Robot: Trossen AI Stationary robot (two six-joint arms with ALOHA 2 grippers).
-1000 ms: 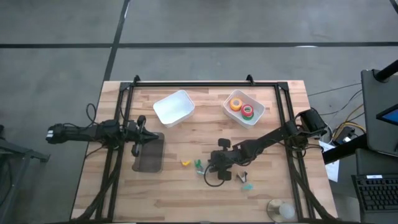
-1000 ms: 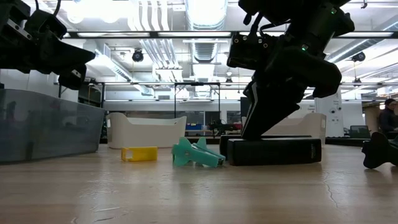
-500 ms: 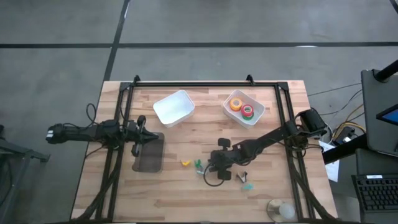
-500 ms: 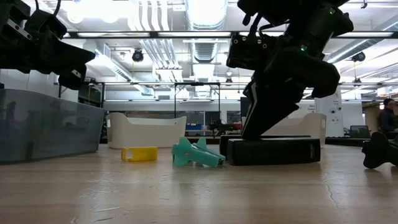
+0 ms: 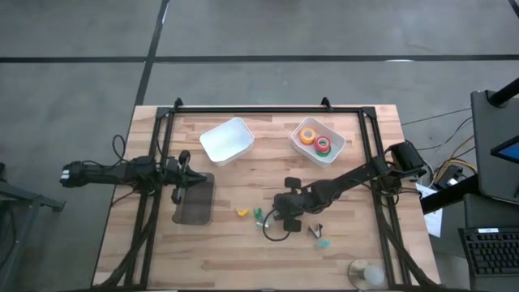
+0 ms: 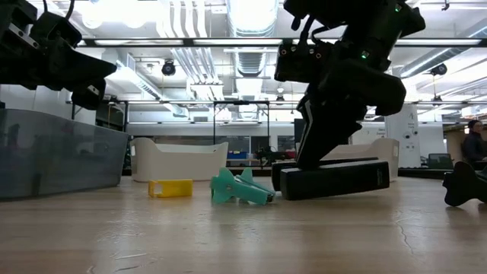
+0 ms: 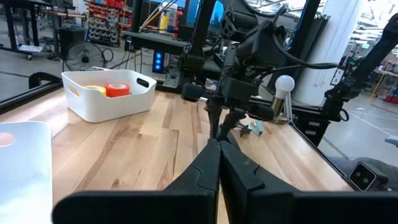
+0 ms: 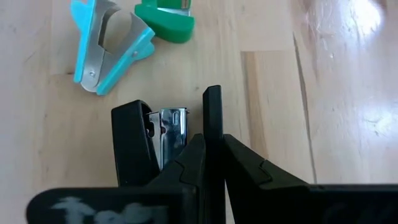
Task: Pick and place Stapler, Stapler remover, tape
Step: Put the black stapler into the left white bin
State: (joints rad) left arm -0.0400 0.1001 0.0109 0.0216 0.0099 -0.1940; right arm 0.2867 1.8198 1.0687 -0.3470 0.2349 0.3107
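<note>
The black stapler (image 6: 331,180) with its grey metal part (image 8: 171,132) sits mid-table under my right gripper (image 8: 207,140), which is shut on it and also shows in the high view (image 5: 282,215). The orange tape (image 5: 307,135) and a green and a red roll (image 5: 323,146) lie in the right white bin (image 5: 336,154). Yellow (image 5: 242,212), green (image 5: 259,215) and teal (image 5: 323,241) staple removers lie on the wood. My left gripper (image 7: 218,146) is shut and hovers over the dark bin (image 5: 193,203). My right gripper pinches a thin black edge of the stapler (image 8: 212,112) between its two fingers, coming from above and pointing down, toward one end of it. The stapler is tilted: the far end (image 6: 377,171) is raised off the wood and the held end (image 6: 285,190) is low by the table.
An empty white bin (image 5: 227,139) stands at the far left-centre. A dark staple remover (image 5: 315,230) lies beside the teal one, and a cable loop (image 5: 274,234) hangs under the right gripper. A pale round object (image 5: 366,274) sits at the near right corner.
My right gripper has risen slightly while staying shut on the stapler. The stapler, which lay flat, is now tilted: the end away from the removers has come up off the table and the held end has stayed low.
</note>
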